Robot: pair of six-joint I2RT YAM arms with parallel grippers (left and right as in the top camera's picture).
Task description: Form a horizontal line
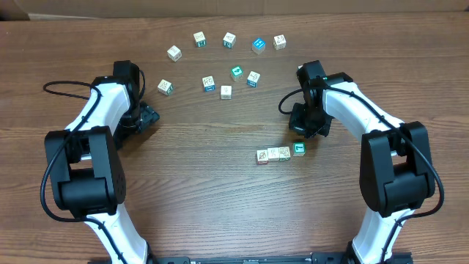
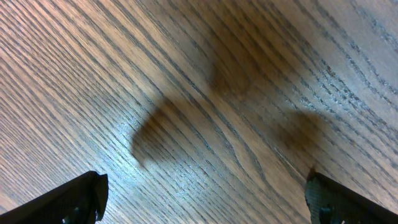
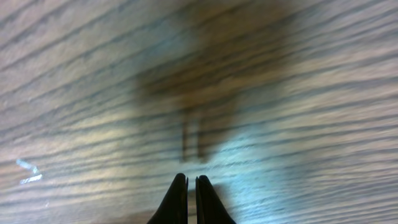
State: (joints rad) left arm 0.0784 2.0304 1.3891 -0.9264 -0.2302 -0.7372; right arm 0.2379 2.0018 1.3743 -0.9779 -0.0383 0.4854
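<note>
The horizontal line (image 1: 281,152) is a short row of small cubes on the wooden table, tan and white faces with a green-faced cube (image 1: 299,149) at its right end. My right gripper (image 1: 308,129) sits just above that right end, apart from it. In the right wrist view its fingers (image 3: 191,199) are shut together over bare wood with nothing between them. My left gripper (image 1: 146,117) rests far to the left. Its fingertips (image 2: 84,199) stand wide open in the left wrist view, only table grain between them.
Several loose cubes lie scattered across the back of the table, from a tan one (image 1: 174,52) to one at the right (image 1: 279,42), with a blue one (image 1: 258,45) and a green one (image 1: 237,72) among them. A cardboard edge (image 1: 234,7) runs along the back.
</note>
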